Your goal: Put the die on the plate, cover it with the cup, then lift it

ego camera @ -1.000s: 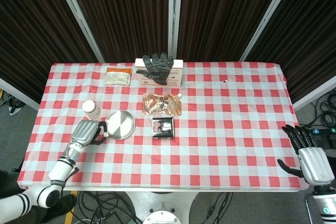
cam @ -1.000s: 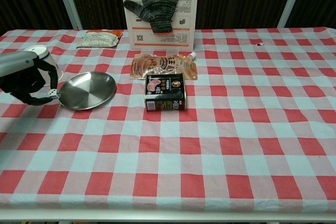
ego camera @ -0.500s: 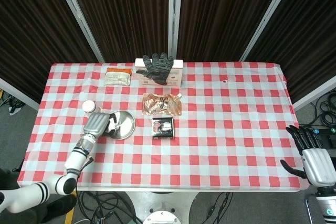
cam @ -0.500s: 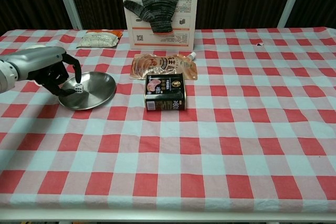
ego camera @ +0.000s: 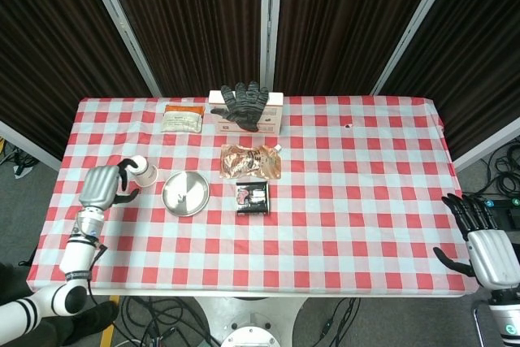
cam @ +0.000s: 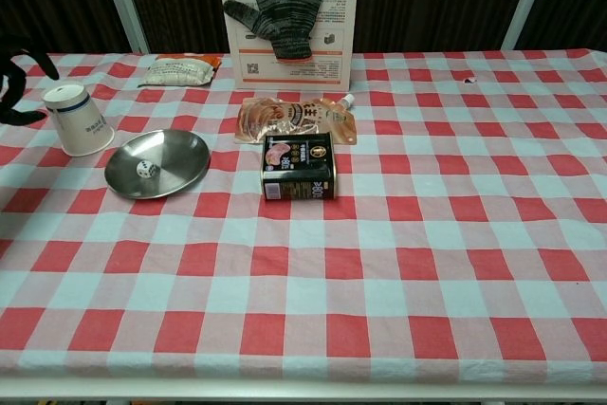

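The left robot hand [ego camera: 103, 185] hovers near the table's left edge, empty, fingers spread and curved. The right robot hand [ego camera: 485, 243] hangs off the right edge, fingers extended, empty.

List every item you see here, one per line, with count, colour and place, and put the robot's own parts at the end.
die: one, white, lying in the plate
plate: one, silver metal, left part of the table
cup: one, white paper, upside down, just left of the plate
can: one, dark, lying right of the plate
pouch: one, orange-brown, behind the can
box: one, white and orange, standing at the far edge
glove: one, grey knit, draped over the box
packet: one, white and orange, left of the box
tablecloth: one, red and white check
left hand: one, silver, fingers apart beside the cup
right hand: one, silver with black fingers, open, off the table's right edge
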Controlling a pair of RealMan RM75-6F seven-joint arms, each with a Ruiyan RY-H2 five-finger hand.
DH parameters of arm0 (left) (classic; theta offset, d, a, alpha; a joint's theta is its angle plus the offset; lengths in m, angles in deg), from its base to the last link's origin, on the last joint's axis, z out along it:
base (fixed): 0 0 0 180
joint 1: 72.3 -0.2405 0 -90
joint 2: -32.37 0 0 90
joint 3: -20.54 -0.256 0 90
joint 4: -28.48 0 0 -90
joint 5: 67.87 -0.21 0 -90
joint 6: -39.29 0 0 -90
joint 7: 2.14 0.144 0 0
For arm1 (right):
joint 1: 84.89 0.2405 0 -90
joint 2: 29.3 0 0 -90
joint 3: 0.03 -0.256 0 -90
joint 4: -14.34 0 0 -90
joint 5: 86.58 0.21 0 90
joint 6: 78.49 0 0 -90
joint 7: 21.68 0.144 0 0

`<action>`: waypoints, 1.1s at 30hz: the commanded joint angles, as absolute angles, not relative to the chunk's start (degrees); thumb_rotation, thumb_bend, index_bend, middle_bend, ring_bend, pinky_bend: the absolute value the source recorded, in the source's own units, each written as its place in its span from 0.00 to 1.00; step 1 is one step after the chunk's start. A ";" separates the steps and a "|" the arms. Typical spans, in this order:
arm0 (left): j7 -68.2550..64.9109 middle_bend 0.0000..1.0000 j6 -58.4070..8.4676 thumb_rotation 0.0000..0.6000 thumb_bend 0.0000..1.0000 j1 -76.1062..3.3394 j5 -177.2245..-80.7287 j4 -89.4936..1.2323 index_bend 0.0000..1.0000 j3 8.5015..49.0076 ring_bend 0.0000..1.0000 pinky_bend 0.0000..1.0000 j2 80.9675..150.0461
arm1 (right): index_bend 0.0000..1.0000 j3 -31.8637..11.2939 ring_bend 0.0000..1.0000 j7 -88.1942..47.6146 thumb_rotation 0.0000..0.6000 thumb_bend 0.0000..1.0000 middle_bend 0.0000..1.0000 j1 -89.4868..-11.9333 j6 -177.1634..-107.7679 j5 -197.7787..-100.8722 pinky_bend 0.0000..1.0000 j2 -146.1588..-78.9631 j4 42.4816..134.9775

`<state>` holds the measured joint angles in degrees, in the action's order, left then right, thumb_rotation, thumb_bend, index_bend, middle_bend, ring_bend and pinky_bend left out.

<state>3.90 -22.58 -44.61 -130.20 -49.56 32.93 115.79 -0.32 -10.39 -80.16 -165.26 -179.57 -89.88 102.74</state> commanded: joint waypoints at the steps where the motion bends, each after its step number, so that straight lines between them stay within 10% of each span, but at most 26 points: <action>1: -0.04 0.58 -22.37 1.00 0.18 -46.35 -126.14 -46.80 0.33 34.92 0.55 0.74 115.52 | 0.08 -0.30 0.00 -10.40 1.00 0.14 0.07 -80.20 -165.30 -179.61 0.00 -89.88 102.75; 7: -13.37 0.23 -12.04 1.00 0.11 -45.08 -123.91 -41.31 0.25 37.43 0.17 0.29 117.06 | 0.08 -0.31 0.00 -10.67 1.00 0.14 0.07 -79.95 -164.94 -179.73 0.00 -89.94 102.86; 33: -31.20 0.22 4.36 1.00 0.10 -36.22 -128.10 -19.98 0.29 40.19 0.14 0.25 127.28 | 0.08 -1.03 0.00 -14.19 1.00 0.14 0.07 -79.56 -163.06 -177.52 0.00 -89.30 105.84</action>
